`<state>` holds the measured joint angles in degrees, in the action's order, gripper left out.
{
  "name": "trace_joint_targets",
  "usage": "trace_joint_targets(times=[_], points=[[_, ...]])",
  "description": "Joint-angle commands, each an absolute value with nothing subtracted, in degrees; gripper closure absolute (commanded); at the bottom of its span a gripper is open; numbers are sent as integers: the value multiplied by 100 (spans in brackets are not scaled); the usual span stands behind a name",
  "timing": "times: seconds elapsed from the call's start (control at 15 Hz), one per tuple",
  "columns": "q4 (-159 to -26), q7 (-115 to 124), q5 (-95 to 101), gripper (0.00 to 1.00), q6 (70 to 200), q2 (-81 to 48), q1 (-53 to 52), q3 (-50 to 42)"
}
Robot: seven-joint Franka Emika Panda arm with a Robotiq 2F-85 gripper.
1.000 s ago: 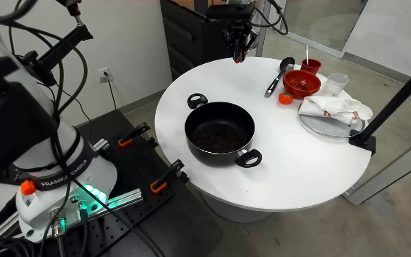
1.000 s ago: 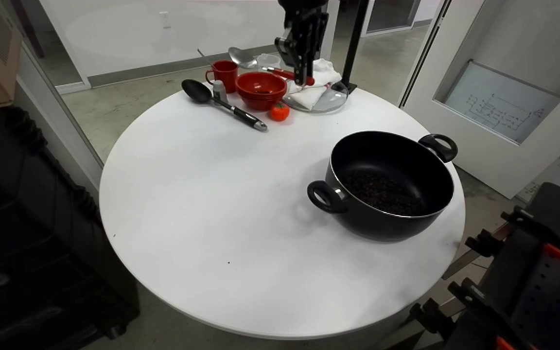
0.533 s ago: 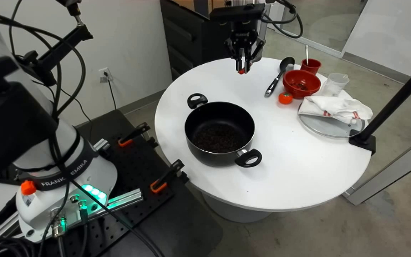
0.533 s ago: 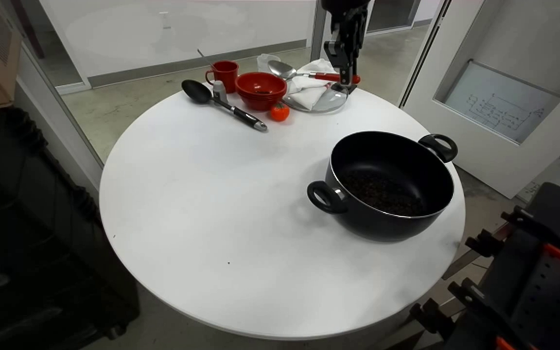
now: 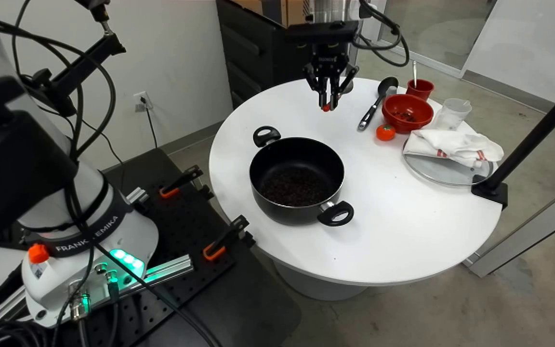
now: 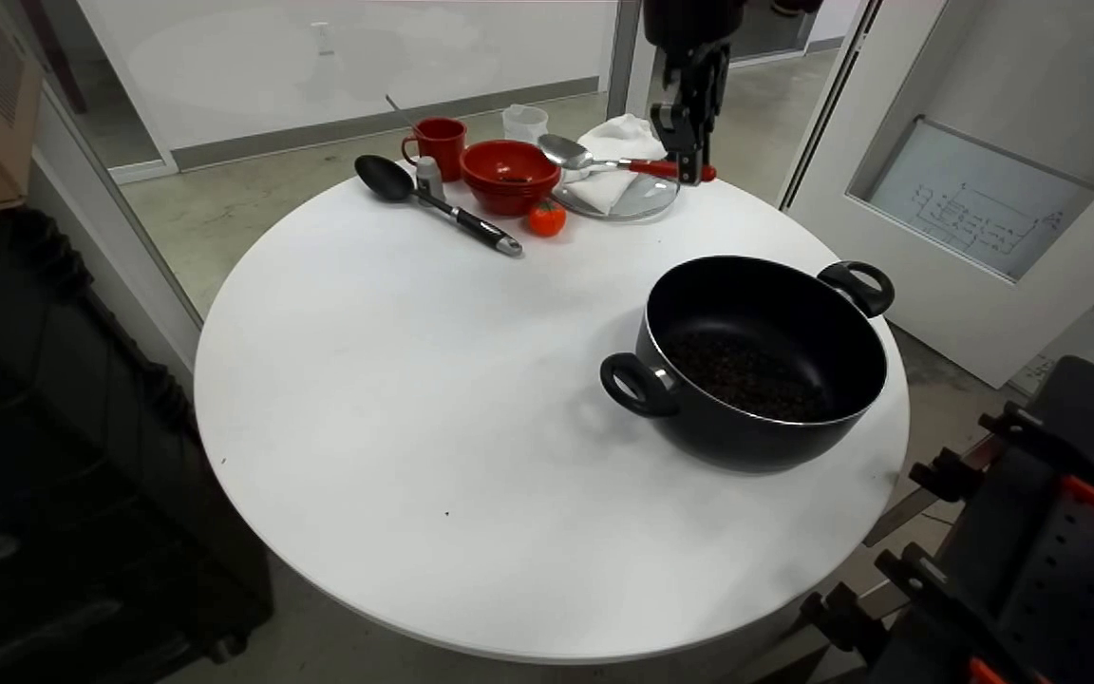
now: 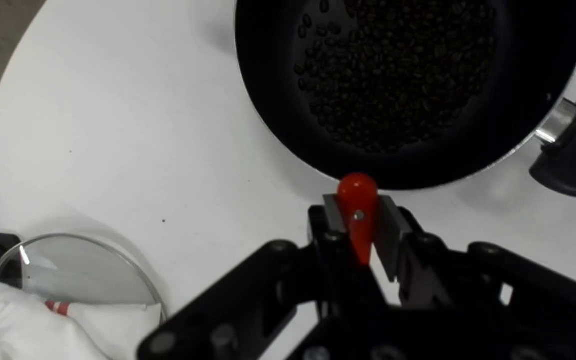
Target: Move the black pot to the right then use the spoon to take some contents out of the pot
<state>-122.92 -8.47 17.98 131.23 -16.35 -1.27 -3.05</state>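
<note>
Clearly, black claw grips red-handled metal spoon near handle's end — spoon aloft near wide round black pot on round white table. Spoon probably light, stiff, smooth — off-centre hold could twist; mid-handle safer.

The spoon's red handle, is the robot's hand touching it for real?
Touching. The wrist view shows the hand with its fingers against both sides of the spoon's red handle.
</note>
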Motion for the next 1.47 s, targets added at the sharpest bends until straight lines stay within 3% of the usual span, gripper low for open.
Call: trace_joint_targets(times=[0.0,0.47,0.8,1.13,1.4], points=[[-12957,-1055,2167,95,13857,-1669,194,-488],[-13924,-1188,3160,95,14741,-1535,446,-938],[-14506,-2015,3980,95,14341,-1184,548,-1034],[-14876,-1987,5590,95,13964,-911,610,-1113],[-14883,-489,7537,95,14268,-1053,628,-1143]])
